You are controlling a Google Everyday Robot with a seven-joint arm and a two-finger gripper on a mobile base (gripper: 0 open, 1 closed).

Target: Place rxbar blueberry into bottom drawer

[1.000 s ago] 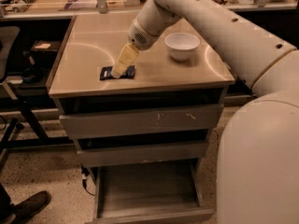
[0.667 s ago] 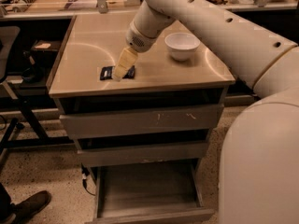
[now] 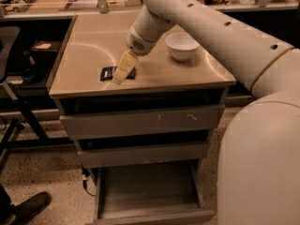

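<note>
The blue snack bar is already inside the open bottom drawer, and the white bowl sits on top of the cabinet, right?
Not quite. The camera view shows the rxbar blueberry lying on the cabinet top, with the end effector down at it, not in the bottom drawer. That drawer is open, and the white bowl does sit on top.

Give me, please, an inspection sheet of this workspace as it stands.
Surface: smooth wooden cabinet top, glossy.
Job's things: small flat dark navy snack bar lies on the top near its front edge; lowest, deepest grey metal drawer stands pulled open, nothing seen inside.
Clutter: white round bowl upright, right of the bar.
Pincer: pale yellowish pincer down over the bar's right end.
Cables: thin black cable at the floor, left of the drawer.
Surroundings: dark shoe on speckled floor, bottom left.
</note>
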